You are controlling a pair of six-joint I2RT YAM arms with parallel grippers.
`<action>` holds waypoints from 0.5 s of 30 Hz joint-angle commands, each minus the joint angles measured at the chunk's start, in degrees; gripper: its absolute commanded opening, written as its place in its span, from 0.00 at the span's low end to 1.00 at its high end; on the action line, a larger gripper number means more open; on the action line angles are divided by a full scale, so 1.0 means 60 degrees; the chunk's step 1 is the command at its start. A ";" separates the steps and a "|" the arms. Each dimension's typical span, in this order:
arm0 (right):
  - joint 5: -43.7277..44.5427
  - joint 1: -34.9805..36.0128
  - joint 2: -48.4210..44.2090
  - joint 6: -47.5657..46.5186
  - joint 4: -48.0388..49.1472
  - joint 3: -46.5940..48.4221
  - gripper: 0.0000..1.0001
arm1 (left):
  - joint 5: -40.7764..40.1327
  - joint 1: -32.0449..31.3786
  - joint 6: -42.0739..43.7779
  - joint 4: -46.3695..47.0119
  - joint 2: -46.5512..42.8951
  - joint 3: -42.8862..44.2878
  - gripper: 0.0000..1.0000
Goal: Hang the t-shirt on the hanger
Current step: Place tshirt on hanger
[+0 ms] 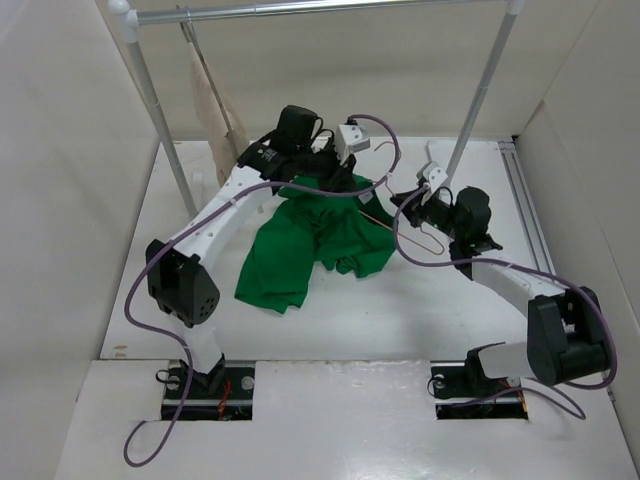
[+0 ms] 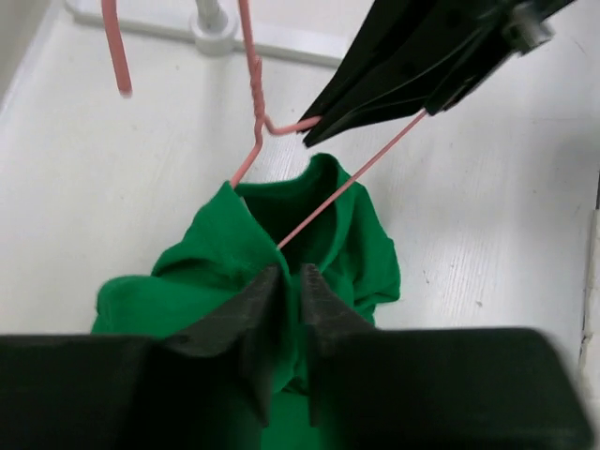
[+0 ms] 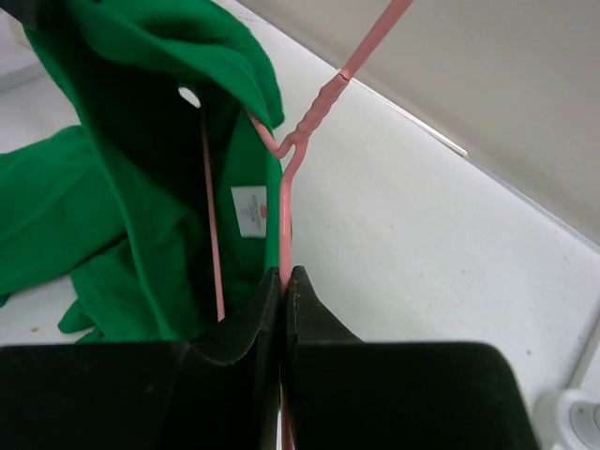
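While my right gripper (image 3: pixel 283 275) clamps the thin pink-red wire hanger (image 3: pixel 285 211) just below its twist, my left gripper (image 2: pixel 292 277) pinches the bright green cloth t-shirt (image 2: pixel 361 258) near the collar, jaws nearly together.
The shirt sags limp onto the white table (image 1: pixel 430 300), with one hanger arm inside its neck opening. I judge the cloth light and floppy, best held at the collar edge; the wire is springy.

hanger (image 2: pixel 352 180) base partly hidden in t-shirt (image 2: pixel 366 262), top cropped
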 commanded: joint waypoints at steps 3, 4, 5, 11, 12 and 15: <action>-0.0510 0.0200 -0.0058 0.0318 0.1368 -0.0021 0.00 | 0.1402 0.0017 0.0930 -0.0867 -0.0628 0.0154 0.30; -0.0510 0.0200 -0.0146 0.0188 0.1455 -0.0124 0.00 | 0.1781 0.0017 0.1372 -0.1174 -0.0629 0.0301 0.42; -0.0510 0.0200 -0.0321 0.0187 0.1543 -0.0255 0.00 | 0.1915 0.0017 0.1783 -0.1438 -0.0846 0.0418 0.47; -0.0686 0.0200 -0.0454 -0.0355 0.2173 -0.0842 0.00 | 0.1101 0.1130 0.2869 -0.0330 -0.1420 0.0097 0.66; -0.0773 0.0200 -0.0367 -0.0355 0.2261 -0.0929 0.00 | 0.0574 0.1218 0.3262 -0.0110 -0.1289 -0.0149 0.68; -0.0891 0.0200 0.0013 -0.0473 0.2626 -0.0930 0.00 | -0.0995 0.1218 0.5599 -0.0020 -0.0909 -0.0822 0.71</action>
